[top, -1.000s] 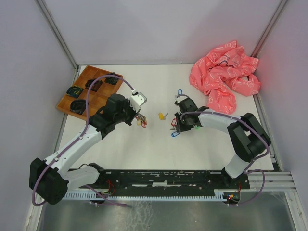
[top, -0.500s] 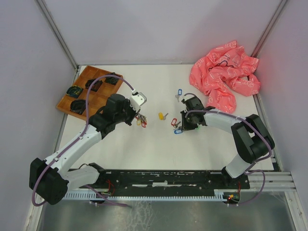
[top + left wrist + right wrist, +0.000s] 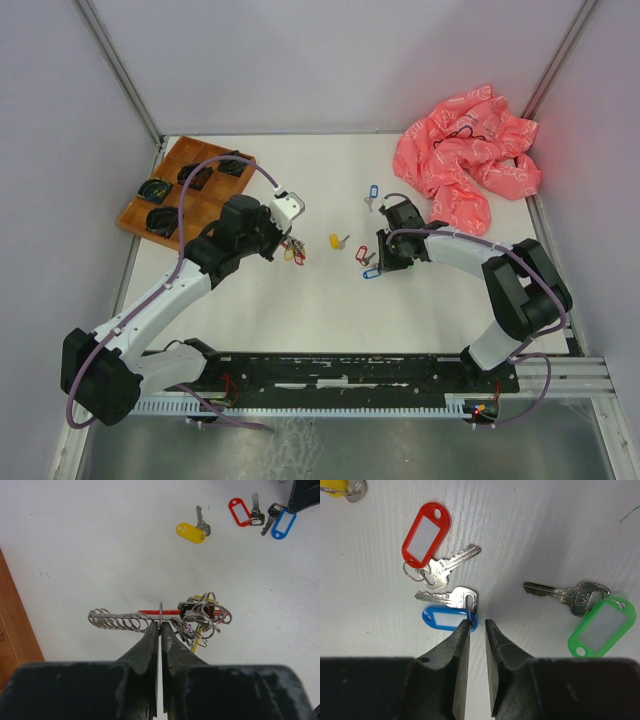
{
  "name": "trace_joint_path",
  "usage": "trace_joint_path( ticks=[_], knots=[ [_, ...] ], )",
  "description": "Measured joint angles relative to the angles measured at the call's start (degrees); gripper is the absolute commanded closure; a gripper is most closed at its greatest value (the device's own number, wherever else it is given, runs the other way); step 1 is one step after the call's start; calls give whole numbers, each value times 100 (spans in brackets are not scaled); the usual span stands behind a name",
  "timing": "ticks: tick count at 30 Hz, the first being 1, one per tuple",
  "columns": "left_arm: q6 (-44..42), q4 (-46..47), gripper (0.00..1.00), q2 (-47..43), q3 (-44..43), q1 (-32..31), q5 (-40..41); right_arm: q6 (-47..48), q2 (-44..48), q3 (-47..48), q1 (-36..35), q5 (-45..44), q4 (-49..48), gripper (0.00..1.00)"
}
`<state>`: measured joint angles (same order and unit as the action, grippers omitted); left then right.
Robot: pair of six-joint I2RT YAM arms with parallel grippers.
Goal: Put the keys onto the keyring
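Firstly, the wooden tray stands at the back left corner of the table. Dark coiled items lie in several of its compartments, one in each.

The left gripper is to the right of the tray. Its jaws are pressed together on one thin ring of the keyring. This is a cluster of silvery rings with a red and black piece, and a row of coiled rings goes out to one side.

The right gripper is low over the table with its jaws a little apart, and the white table shows between them. One tip touches the end of the blue-tagged key. The red-tagged key lies just beside that key, and the green-tagged key is on the other side of the fingers. The yellow-tagged key lies between the two grippers. A second blue-tagged key is further back, near the crumpled pink cloth.
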<state>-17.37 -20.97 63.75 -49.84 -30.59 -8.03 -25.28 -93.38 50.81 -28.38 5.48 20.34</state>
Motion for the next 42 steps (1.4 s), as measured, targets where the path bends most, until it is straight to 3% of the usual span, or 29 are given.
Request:
trace_joint_path(
  ticks=[30,42],
  knots=[
    [-2,0,97,2,0,0,-9,-42,0,-4,-39,90,-118,87],
    [0,0,97,2,0,0,-87,-35,0,-4,-48,48,-72,85]
  ],
)
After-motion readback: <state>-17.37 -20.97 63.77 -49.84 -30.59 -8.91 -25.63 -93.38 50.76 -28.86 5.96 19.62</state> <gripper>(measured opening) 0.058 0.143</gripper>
